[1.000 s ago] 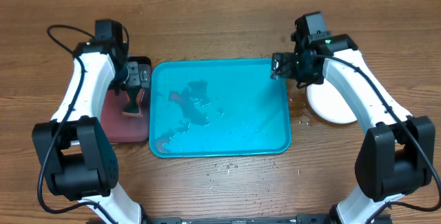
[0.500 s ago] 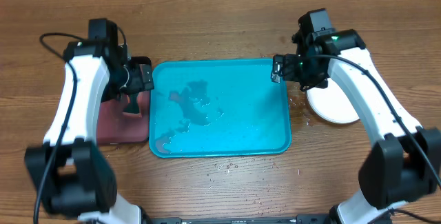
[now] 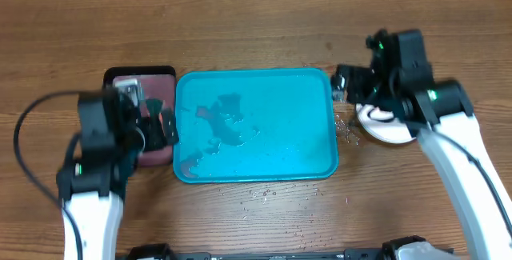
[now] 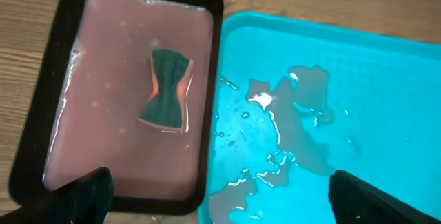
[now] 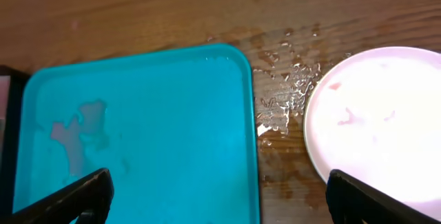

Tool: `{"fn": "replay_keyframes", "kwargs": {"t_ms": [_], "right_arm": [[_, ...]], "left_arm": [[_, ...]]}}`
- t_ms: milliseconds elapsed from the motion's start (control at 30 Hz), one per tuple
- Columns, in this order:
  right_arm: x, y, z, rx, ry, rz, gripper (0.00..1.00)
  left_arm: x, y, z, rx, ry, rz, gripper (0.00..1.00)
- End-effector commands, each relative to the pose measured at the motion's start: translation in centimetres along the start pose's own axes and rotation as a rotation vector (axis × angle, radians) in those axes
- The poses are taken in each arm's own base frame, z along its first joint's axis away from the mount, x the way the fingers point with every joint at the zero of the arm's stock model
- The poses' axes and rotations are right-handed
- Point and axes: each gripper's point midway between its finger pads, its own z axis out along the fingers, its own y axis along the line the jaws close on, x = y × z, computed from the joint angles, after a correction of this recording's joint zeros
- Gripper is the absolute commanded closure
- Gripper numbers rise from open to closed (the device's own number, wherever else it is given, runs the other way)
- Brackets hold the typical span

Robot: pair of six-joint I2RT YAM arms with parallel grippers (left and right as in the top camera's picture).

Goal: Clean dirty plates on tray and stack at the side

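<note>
The turquoise tray [image 3: 296,132] lies mid-table with no plates on it, only wet patches tinged red at its left; it also shows in the left wrist view [image 4: 386,114] and the right wrist view [image 5: 172,114]. A white plate [image 3: 386,130] with faint red smears [image 5: 375,120] sits on the table right of the tray, partly under my right arm. The light blue and yellow-green plates are not in view. My left gripper [image 3: 162,128] [image 4: 220,196] is open and empty above the tray's left edge. My right gripper [image 3: 342,92] [image 5: 217,196] is open and empty above the tray's right edge.
A black-rimmed pinkish tray [image 3: 148,82] [image 4: 103,114] of cloudy water lies left of the turquoise tray, with a dark sponge [image 4: 167,88] lying in it. Water drops [image 5: 282,93] wet the wood between the tray and the plate.
My left arm has pulled back from the sponge tray toward the table's front, gripper now higher. My right arm has drawn back to the right, away from the tray's far right corner.
</note>
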Motion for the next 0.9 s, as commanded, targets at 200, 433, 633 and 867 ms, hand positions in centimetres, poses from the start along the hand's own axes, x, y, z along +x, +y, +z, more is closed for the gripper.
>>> {"fn": "replay_keyframes", "kwargs": {"t_ms": [200,433,633,867], "right_arm": [[2.4,-2.2,-5.8,0.049,-0.185,-0.007,0.00],[2.6,-2.3,-5.7,0.053,-0.173,-0.006,0.00],[2.7,-2.4,-5.2,0.059,-0.156,-0.006,0.00],[2.8,-2.4,-5.1,0.060,-0.154,-0.006,0.00]], "left_arm": [[1.1,0.5,-2.4,-0.013,-0.100,-0.019,0.00],[1.4,0.6,-1.6,-0.018,-0.068,-0.022,0.00],[1.8,0.8,-0.7,-0.023,-0.026,-0.027,0.00],[2.5,1.0,0.7,-0.032,0.033,-0.033,0.00]]}}
